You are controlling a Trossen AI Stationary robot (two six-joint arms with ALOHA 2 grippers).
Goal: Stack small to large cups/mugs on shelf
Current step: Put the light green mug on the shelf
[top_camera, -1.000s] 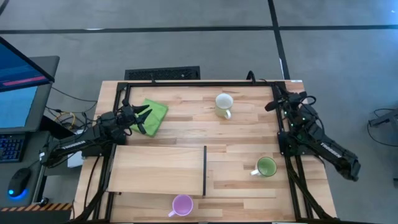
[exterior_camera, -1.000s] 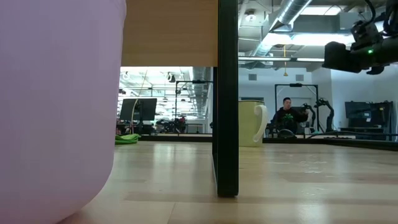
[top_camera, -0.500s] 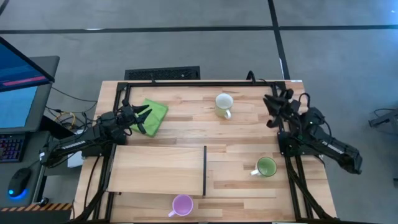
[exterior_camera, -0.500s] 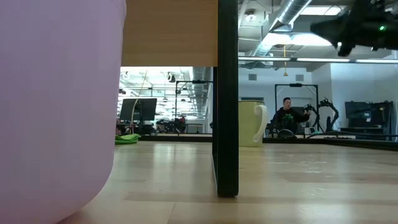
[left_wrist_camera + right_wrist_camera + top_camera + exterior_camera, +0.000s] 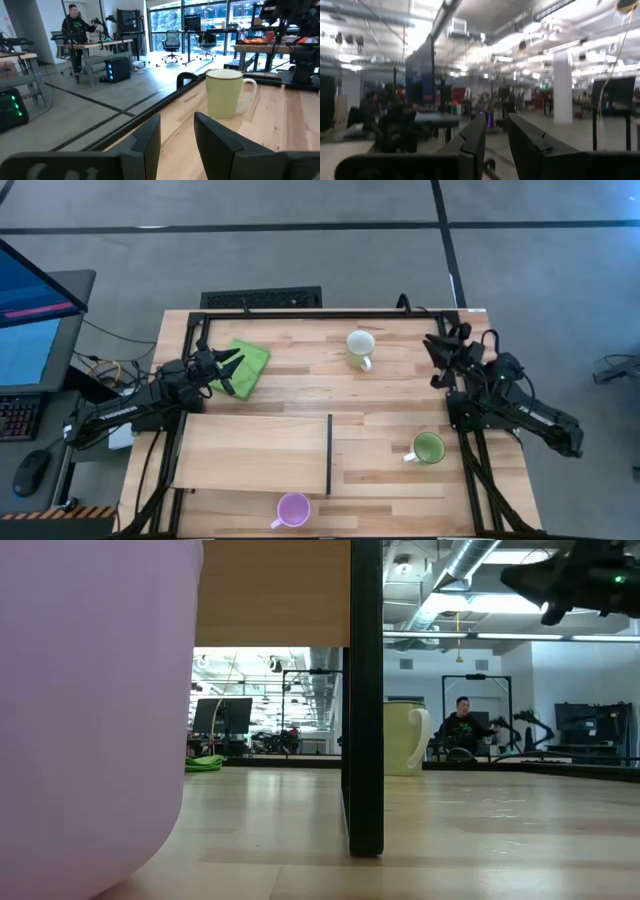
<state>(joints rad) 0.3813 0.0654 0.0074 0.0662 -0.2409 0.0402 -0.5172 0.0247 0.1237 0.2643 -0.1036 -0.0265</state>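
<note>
Nothing stacked yet: the shelf [image 5: 255,452] lies bare, cream mug [image 5: 359,347] near the desk's far edge, green mug [image 5: 428,448] right, purple mug [image 5: 293,509] front. Left gripper [image 5: 226,369] and right gripper [image 5: 440,352] both hang released, empty.

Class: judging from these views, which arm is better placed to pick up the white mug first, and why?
Probably the right. The right gripper is raised beside the white mug with bare table between; the left gripper sits farther off, over the green cloth.

White mug [image 5: 360,346] far side, green mug [image 5: 428,448], purple mug [image 5: 293,509]
</note>
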